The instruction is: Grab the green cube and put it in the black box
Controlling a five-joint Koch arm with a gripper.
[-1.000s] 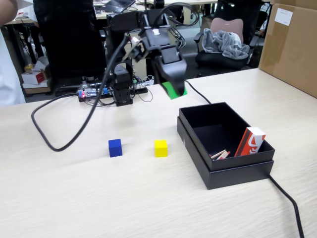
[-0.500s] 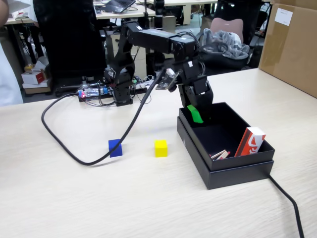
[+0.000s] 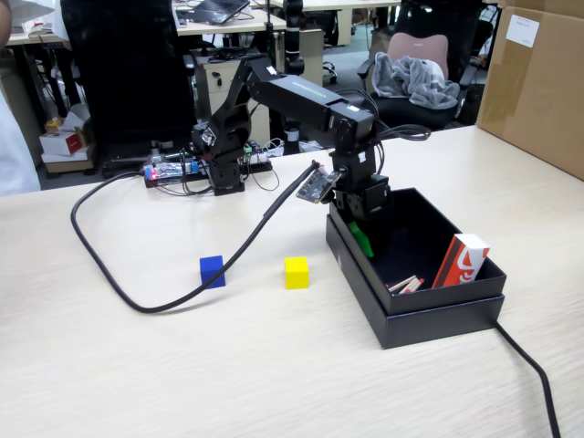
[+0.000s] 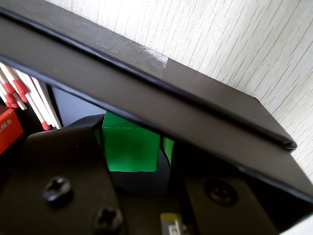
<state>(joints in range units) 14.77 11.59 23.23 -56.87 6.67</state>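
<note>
Your wrist view shows the gripper [image 4: 134,156] clamped on the green cube [image 4: 129,149] inside the black box [image 4: 205,107] beside matches [image 4: 29,100], while the fixed view adds blue cube [image 3: 212,271], yellow cube [image 3: 296,272], pale wooden table [image 3: 274,365], office clutter behind.

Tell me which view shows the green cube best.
The wrist view: the green cube fills the centre, one face plain between the tool jaws, just inside the black box. The fixed view shows only a green sliver at the tool inside the box, possibly the cube.
</note>
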